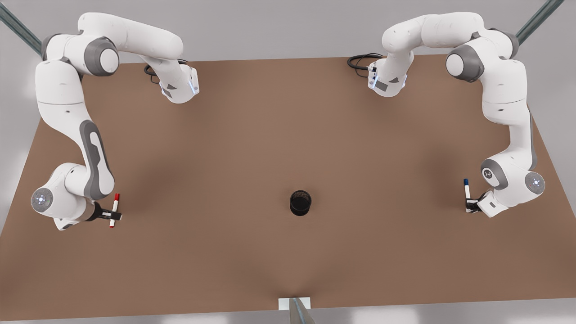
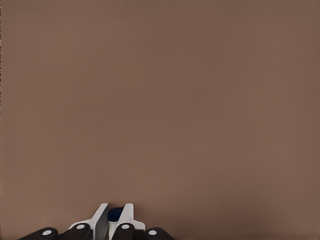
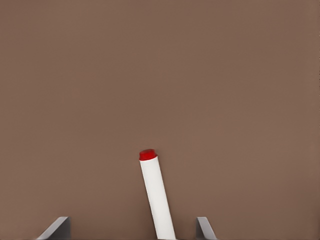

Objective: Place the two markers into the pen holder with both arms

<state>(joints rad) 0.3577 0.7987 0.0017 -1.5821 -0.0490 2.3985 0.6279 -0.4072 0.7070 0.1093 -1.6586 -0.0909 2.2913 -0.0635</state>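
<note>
The front view looks steeply down from high above onto the whole brown worktop [image 1: 288, 135] and both arms. Each wrist view looks past its end effector's fingertips onto bare worktop close below: left end effector [image 2: 112, 222] around the blue marker [image 2: 115, 214], right end effector [image 3: 132, 227] with the red marker [image 3: 156, 197]. All three views share the worktop surface.

Bare brown table [image 1: 288, 135]; black cables [image 1: 360, 60] at back.

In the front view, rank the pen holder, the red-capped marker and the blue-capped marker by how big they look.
1. Red-capped marker, longest as it looks, held in the right hand.
2. Pen holder and blue-capped marker, held in the left hand: too alike to rank; the hand covers the marker's lower end.
</note>
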